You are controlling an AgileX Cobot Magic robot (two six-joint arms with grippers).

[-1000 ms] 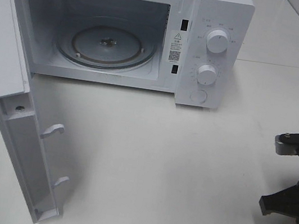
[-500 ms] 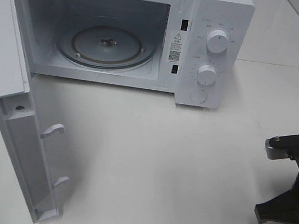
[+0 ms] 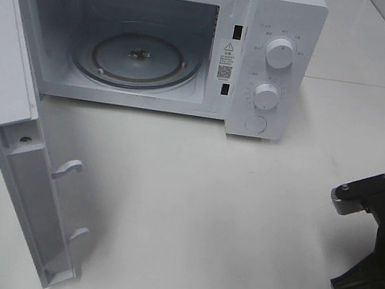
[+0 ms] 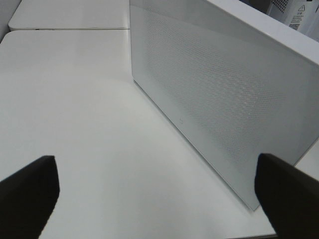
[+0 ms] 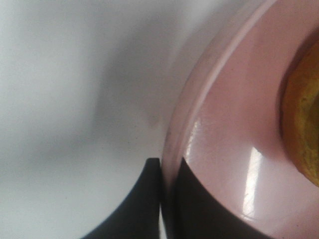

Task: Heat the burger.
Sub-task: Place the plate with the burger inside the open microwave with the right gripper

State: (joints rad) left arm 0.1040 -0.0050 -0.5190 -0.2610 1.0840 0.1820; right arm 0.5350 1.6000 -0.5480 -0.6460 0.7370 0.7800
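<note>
In the right wrist view the burger (image 5: 305,124) shows only as a golden-brown and yellow edge on its pink plate (image 5: 234,129). My right gripper (image 5: 167,165) is shut on the plate's rim, one dark finger (image 5: 144,199) under it and the other on top. In the high view only the right arm (image 3: 382,241) shows, at the right edge; plate and burger are out of frame there. My left gripper (image 4: 155,167) stands open and wide with nothing between its fingers, beside the outer face of the microwave door (image 4: 224,94).
The white microwave (image 3: 278,63) stands at the back with its door (image 3: 21,161) swung open to the left. Its glass turntable (image 3: 136,59) lies bare inside. Two knobs (image 3: 279,53) and a button are on its right panel.
The right arm has shifted a little to the left and toward the table's front in the high view, with more of its body showing. The microwave has not moved.
</note>
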